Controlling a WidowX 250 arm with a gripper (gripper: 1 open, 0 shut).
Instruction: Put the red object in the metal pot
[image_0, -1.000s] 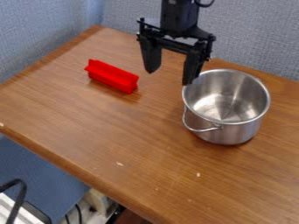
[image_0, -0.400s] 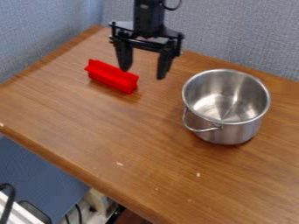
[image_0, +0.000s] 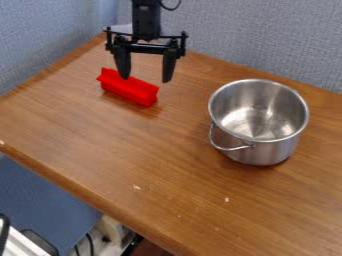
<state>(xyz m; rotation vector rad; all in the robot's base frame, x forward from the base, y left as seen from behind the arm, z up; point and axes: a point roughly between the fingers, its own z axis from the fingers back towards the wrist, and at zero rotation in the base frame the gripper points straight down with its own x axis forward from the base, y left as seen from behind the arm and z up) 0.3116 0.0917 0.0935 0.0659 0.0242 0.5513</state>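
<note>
With its fingers apart, the end effector (image_0: 146, 72) hovers seemingly near the red object (image_0: 128, 87).

Site: looks like a lab or similar robot workspace; exact room type cannot be confirmed from this view. Evidence: black robot hand (image_0: 144, 58) over a wooden-topped desk (image_0: 120, 160). Grey-blue speckled panels (image_0: 254, 35) stand along the desk's back and left edges, meeting at a corner. Dark cables (image_0: 91, 243) and partly visible pale items (image_0: 24, 243) lie below the desk's edge, lower left; details too small to identify.
</note>
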